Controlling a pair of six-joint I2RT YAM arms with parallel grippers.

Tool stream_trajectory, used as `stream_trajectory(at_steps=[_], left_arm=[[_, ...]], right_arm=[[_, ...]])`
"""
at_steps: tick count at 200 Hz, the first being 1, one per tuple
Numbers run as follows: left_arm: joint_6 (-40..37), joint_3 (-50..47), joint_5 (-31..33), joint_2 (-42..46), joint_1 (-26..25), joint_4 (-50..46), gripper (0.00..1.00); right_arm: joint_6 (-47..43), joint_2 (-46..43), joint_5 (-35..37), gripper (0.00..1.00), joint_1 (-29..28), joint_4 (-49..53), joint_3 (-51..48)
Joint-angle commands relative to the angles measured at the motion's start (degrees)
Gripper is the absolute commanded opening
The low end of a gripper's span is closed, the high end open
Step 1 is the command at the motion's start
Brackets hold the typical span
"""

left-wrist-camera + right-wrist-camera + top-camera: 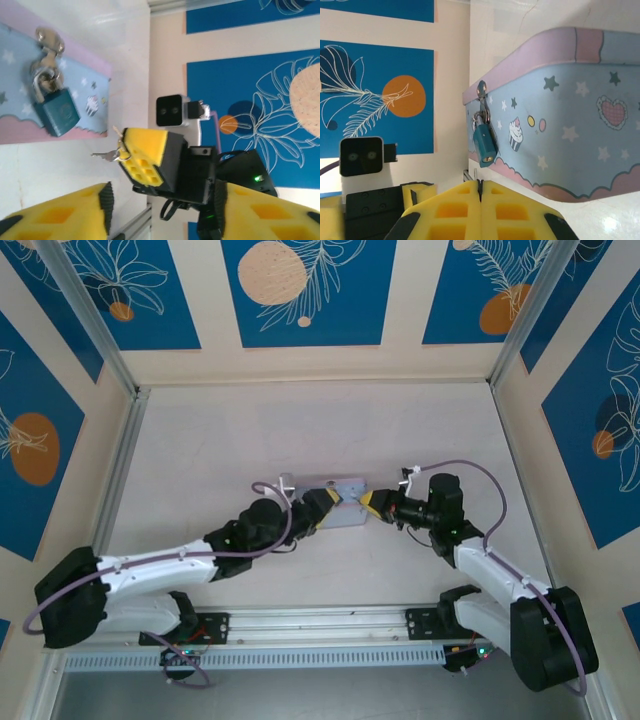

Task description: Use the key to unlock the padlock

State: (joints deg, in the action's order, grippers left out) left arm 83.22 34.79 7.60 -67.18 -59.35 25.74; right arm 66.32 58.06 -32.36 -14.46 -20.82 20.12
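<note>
The padlock [484, 144] hangs from the hasp at the middle of one long side of the pale blue tin [570, 115], which is set on the surface [230, 440] between the two arms. The key [106, 156] is pinched in the right end effector [480, 192], whose yellow pads are pressed together with no gap. In the left wrist view the blade is seen jutting out past the pad tips, with its ring against the pad. The left end effector [165, 197] is spread wide with nothing between its fingers, and it is placed near the tin without any hold on it.

In the right wrist view the padlock lies almost straight ahead of the clenched pads, only slightly to one side of their seam. Its long axis runs from shackle to keyhole roughly toward the end effector, so the brass keyhole end is turned to face the pads, with a clear gap between them. In the left wrist view the blade is seen near the lock's keyhole end but apart from it, and it is not lined up with the slanting lock body.

The right arm is judged the nearer to the keyhole. The blade would need to be swung into line with the padlock's axis and then advanced a little. Since the lock hangs loose, it may be pushed aside unless it is steadied.
</note>
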Motion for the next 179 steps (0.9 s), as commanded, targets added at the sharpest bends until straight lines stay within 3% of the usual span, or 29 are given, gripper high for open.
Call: stream_trajectory(at_steps=[1, 24, 44, 110, 179], left_arm=[[-3.8, 3.4, 2.3, 0.8, 1.6, -11.4, 0.73], [-3.6, 7.4, 1.2, -1.8, 2.2, -17.3, 0.88], [-3.2, 10.6, 0.4, -4.9, 2.4, -20.8, 0.92], [-8.1, 19.6, 0.0, -12.2, 3.3, -23.7, 0.92], [-15.5, 31.0, -3.6, -19.6, 7.1, -30.0, 0.92]], right_arm=[[-1.7, 1.4, -0.9, 0.0, 0.4, 2.6, 2.9], [-2.2, 2.8, -1.3, 0.0, 0.5, 3.2, 3.9], [-2.4, 2.4, -1.0, 0.0, 0.8, 5.2, 4.7], [-3.0, 1.4, -1.5, 0.0, 2.0, 9.2, 5.6], [-4.5, -4.2, -3.2, 0.0, 7.7, 16.6, 5.5]])
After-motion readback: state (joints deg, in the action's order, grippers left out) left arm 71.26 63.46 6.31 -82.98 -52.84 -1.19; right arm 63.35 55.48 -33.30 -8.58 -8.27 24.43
